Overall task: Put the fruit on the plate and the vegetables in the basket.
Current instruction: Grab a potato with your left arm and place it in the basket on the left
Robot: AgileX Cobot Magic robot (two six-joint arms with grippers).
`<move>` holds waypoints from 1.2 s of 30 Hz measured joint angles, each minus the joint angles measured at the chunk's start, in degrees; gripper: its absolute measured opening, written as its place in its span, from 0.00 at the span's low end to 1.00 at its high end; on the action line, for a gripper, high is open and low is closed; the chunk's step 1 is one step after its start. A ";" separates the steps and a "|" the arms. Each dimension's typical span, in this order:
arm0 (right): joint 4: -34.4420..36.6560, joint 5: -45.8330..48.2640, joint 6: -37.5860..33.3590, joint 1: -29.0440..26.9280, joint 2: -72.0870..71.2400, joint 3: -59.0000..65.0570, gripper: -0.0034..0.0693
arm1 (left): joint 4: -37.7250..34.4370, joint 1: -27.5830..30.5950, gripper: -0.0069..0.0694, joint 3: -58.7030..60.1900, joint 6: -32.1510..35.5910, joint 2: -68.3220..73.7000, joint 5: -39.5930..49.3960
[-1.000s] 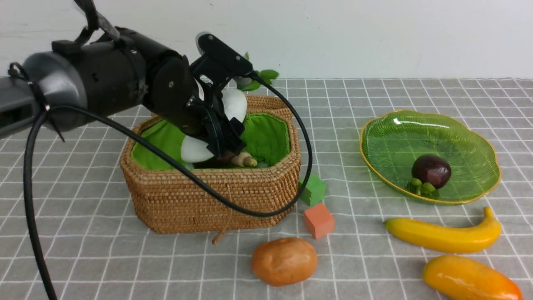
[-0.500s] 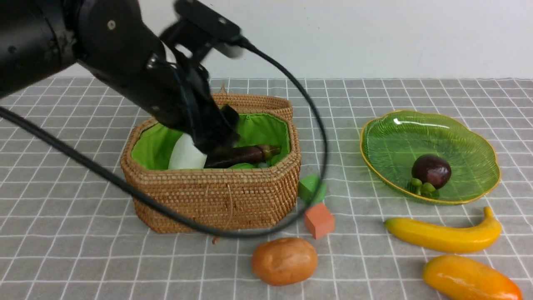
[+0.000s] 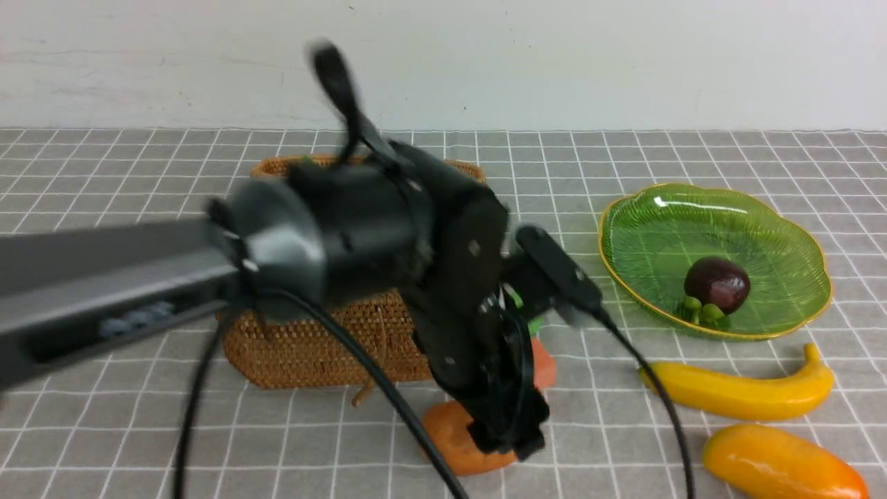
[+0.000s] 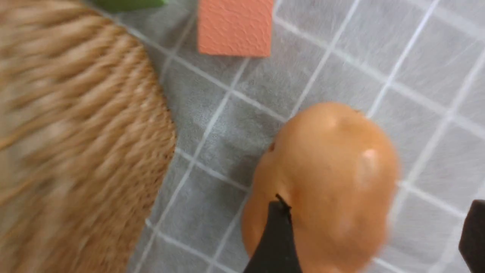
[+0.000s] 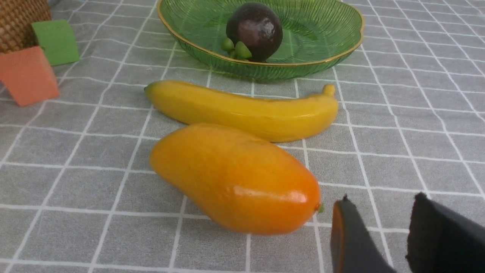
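Note:
My left gripper point(image 3: 509, 438) hangs low in front of the basket point(image 3: 312, 346), open over the orange-brown potato point(image 3: 447, 436). In the left wrist view the potato point(image 4: 326, 178) lies on the cloth between the spread fingers point(image 4: 274, 242), against one and apart from the other. The arm hides the inside of the basket. The mangosteen point(image 3: 717, 283) sits on the green plate point(image 3: 776, 229). The banana point(image 3: 741, 391) and the mango point(image 3: 783, 464) lie on the cloth in front of it. My right gripper point(image 5: 382, 201) is open and empty, beside the mango's point(image 5: 235, 178) end, and is out of the front view.
An orange cube point(image 4: 235, 26) stands just beyond the potato, by the basket's corner point(image 4: 75, 151). Beside it is a green cube point(image 5: 57, 41). The left arm's black cable point(image 3: 658, 402) trails over the cloth near the banana's tip. A white wall closes the far side.
My left arm has swung from above the basket down and right to the potato. The white radish it held over the basket lay inside half a second ago. The right gripper has not moved.

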 joint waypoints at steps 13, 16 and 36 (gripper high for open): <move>0.00 0.00 0.00 0.00 0.00 0.00 0.38 | 2.73 -0.11 0.83 -1.27 2.44 3.99 1.15; 0.00 0.00 0.00 0.00 0.00 0.00 0.38 | 2.84 -0.11 0.81 -1.62 2.93 2.73 4.42; 0.00 0.00 0.00 0.00 0.00 0.00 0.38 | 13.68 19.03 0.75 -5.71 -12.75 -14.56 -12.66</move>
